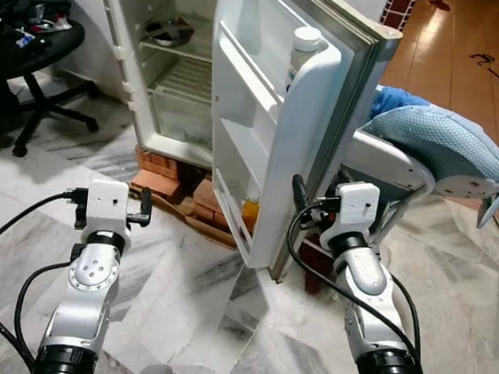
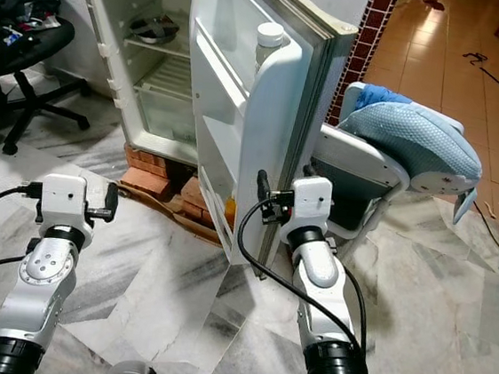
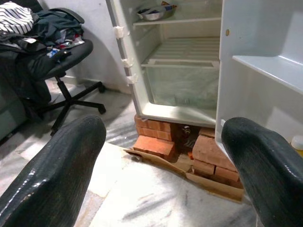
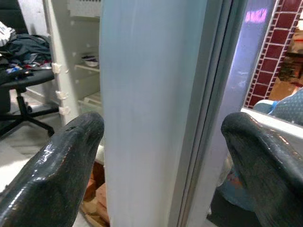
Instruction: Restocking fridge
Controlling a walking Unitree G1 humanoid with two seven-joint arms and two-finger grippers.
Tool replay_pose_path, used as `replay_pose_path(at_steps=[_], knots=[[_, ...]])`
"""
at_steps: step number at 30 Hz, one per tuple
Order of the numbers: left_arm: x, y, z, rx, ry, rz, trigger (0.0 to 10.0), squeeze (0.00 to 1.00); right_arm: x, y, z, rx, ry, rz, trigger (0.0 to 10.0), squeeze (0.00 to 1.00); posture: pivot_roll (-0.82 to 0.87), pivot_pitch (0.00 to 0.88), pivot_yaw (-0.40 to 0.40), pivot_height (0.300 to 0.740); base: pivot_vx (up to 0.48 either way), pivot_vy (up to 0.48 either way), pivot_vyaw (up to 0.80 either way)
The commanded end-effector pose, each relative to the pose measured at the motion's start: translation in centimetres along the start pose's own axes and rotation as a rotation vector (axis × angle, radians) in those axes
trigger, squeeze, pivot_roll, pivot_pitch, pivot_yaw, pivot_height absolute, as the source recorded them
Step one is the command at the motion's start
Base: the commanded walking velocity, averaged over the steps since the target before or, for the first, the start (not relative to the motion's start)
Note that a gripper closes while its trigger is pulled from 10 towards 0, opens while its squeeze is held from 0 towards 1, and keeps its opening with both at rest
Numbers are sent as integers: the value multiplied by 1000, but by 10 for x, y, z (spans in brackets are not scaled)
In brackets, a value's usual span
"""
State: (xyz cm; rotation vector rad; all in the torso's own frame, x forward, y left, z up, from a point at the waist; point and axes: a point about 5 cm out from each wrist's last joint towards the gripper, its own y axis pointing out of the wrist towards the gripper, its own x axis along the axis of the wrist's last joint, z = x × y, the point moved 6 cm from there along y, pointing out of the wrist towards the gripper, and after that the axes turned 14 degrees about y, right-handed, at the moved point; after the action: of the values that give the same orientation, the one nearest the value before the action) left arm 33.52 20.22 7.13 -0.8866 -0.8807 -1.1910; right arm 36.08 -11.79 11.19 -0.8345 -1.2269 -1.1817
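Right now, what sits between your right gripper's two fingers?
The open fridge door's outer edge stands between the right gripper's spread fingers, seen in the right wrist view.

The marble floor (image 1: 219,309) carries stacked bricks (image 1: 178,188) under the open fridge (image 1: 169,62), with an office chair (image 1: 39,67) nearby.

The robot has two shiny silver arms made of round, smooth parts, with dark black rings near the bottom and little screw holes in a round joint on the left arm (image 1: 88,277). Each arm ends in a white box at the wrist, and thick black cables loop out from the boxes and run back down beside the arms, as on the right arm (image 1: 372,298). The fingers (image 3: 52,175) are fat, black and glossy with rounded tips.
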Motion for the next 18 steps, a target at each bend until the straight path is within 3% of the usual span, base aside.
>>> replay_pose_path(at_steps=[1, 11, 18], knots=[[3, 0, 1, -1, -7, -11, 10000, 0, 7, 2, -3, -16, -7, -25, 10000, 0, 56, 54, -19, 740, 244, 0, 0], [2, -2, 0, -8, -10, -8, 10000, 0, 15, 10, -19, -90, -35, -47, 10000, 0, 61, 58, -22, 740, 0, 0, 0], [-1, -5, 0, -2, -11, 6, 10000, 0, 27, 28, -23, -135, -12, -66, 10000, 0, 73, 66, -26, 740, 0, 0, 0]])
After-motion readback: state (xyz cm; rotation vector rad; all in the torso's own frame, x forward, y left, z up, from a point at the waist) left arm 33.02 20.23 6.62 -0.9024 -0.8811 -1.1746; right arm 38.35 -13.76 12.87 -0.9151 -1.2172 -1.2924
